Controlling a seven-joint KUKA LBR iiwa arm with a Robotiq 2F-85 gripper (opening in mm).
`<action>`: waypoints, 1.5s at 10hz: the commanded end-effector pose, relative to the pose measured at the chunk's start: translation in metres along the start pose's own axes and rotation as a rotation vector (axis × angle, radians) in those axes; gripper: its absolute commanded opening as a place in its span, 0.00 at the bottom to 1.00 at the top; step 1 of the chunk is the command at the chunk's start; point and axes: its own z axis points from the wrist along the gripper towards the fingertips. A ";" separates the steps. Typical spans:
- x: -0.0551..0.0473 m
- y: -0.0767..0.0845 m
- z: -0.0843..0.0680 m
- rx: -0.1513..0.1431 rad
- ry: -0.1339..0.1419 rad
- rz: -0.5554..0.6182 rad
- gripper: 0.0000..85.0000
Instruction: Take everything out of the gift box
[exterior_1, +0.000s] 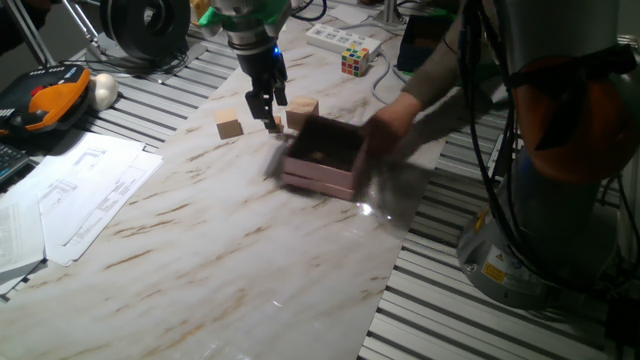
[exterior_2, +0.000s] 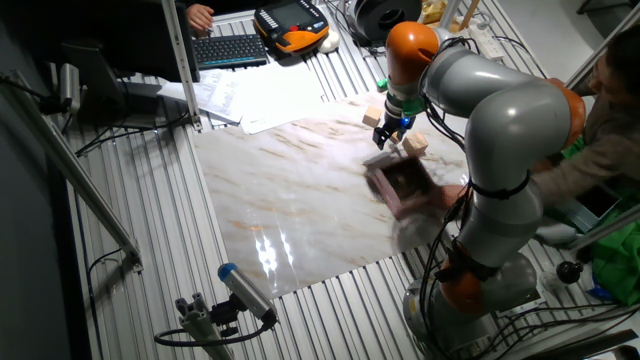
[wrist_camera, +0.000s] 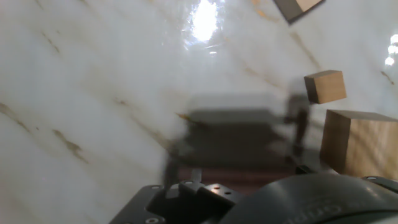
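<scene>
One pink gift box, three wooden blocks outside it, hand state unclear

No text, label, brand, number or sign can be read in any view. The paper sheets, lying left of the gift box, carry printed lines too small to make out. A yellow sticker on the robot base, right of the gift box, is too blurred to read. Embossed lettering on the end effector housing is illegible.
</scene>
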 end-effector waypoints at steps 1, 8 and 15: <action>0.000 -0.001 0.000 -0.003 0.000 0.000 0.80; -0.001 0.014 -0.004 -0.044 -0.053 0.010 0.80; 0.000 0.029 0.009 -0.031 -0.081 -0.011 0.80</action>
